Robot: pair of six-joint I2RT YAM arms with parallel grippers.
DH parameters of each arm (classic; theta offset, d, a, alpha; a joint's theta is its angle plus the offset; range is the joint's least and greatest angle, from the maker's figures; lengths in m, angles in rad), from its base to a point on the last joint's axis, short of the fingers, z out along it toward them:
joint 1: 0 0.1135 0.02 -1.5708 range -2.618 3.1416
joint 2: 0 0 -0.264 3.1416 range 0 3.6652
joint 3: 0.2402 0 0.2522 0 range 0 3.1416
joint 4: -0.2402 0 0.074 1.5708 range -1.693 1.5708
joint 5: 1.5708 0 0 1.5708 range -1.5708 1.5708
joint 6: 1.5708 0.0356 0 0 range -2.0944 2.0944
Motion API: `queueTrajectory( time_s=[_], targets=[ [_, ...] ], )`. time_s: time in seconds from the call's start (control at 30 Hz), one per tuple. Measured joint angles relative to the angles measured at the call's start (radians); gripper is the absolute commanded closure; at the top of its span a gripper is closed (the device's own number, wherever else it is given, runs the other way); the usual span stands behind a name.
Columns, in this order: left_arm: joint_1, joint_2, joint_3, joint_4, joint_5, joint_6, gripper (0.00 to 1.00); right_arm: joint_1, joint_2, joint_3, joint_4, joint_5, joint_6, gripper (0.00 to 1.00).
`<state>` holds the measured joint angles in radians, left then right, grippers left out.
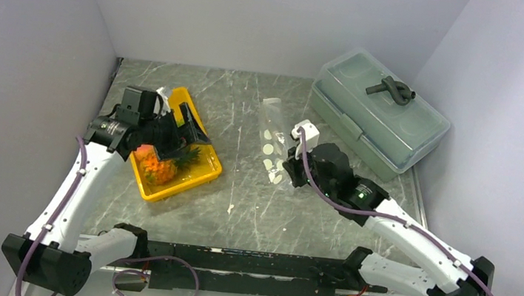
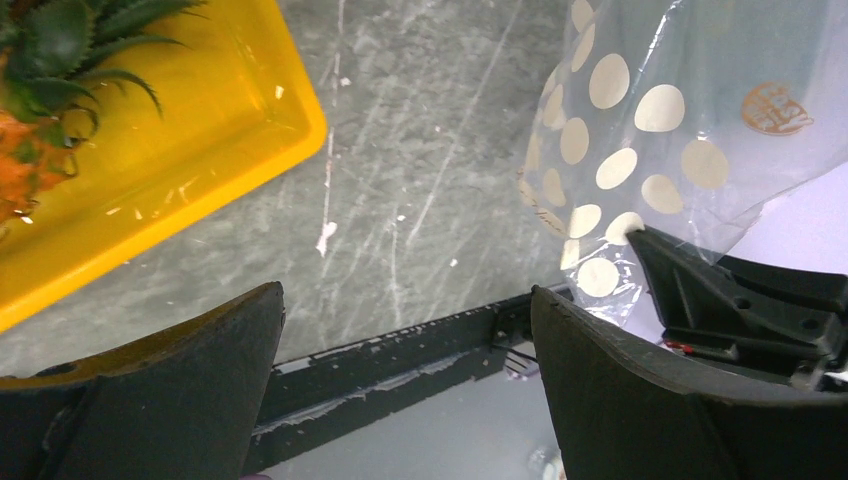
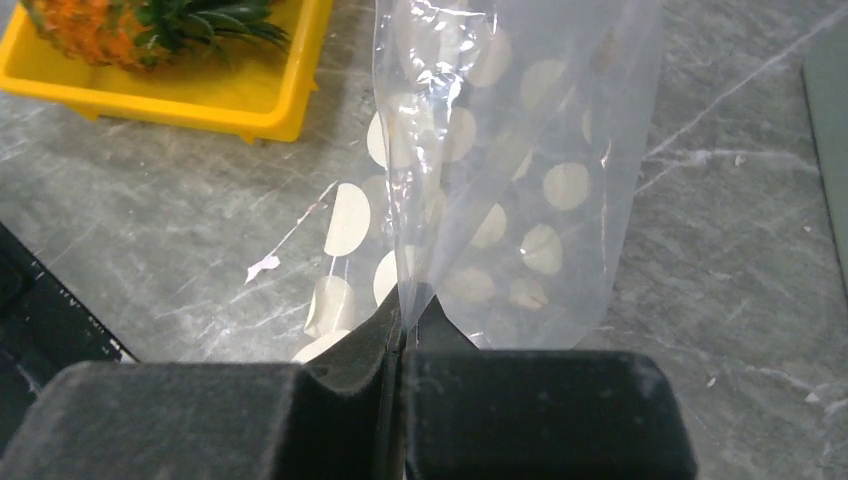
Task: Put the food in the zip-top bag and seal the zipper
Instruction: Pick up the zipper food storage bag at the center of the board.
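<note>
An orange toy pineapple (image 1: 160,168) with a green crown, a peach beside it, lies in the yellow tray (image 1: 200,173). My left gripper (image 1: 175,134) hangs over the tray just behind it, open and empty (image 2: 407,292); the pineapple (image 2: 40,90) shows at that view's upper left. The zip-top bag (image 1: 270,138), clear with white dots, is lifted off the table at mid-centre. My right gripper (image 1: 292,172) is shut on the bag's near edge (image 3: 405,310), and the bag (image 3: 520,150) stands up from the pinch. I cannot make out the zipper.
A big grey-green lidded box (image 1: 378,116) with a dark handle stands at the back right. The yellow tray (image 3: 250,100) lies left of the bag, a hand's width away. A black rail (image 1: 253,262) runs along the near table edge. White walls close in three sides.
</note>
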<state>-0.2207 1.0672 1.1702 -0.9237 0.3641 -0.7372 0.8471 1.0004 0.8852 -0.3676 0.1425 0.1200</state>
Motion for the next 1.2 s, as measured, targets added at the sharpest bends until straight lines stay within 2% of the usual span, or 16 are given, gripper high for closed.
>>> queueTrajectory(
  time_s=[0.4, 0.63, 0.93, 1.2],
  targets=[
    [0.056, 0.068, 0.097, 0.03, 0.189, -0.046, 0.01, 0.001, -0.27, -0.181, 0.062, -0.167, -0.208, 1.0],
    [0.068, 0.088, 0.132, 0.039, 0.265, -0.047, 0.02, 0.001, -0.32, -0.224, 0.063, -0.281, -0.344, 1.0],
    [0.073, 0.091, 0.044, 0.106, 0.36, -0.103, 0.02, 0.001, -0.372, -0.23, 0.063, -0.411, -0.466, 1.0],
    [0.081, 0.118, 0.048, 0.171, 0.451, -0.169, 0.02, 0.001, -0.395, -0.23, 0.054, -0.483, -0.532, 1.0]
  ],
)
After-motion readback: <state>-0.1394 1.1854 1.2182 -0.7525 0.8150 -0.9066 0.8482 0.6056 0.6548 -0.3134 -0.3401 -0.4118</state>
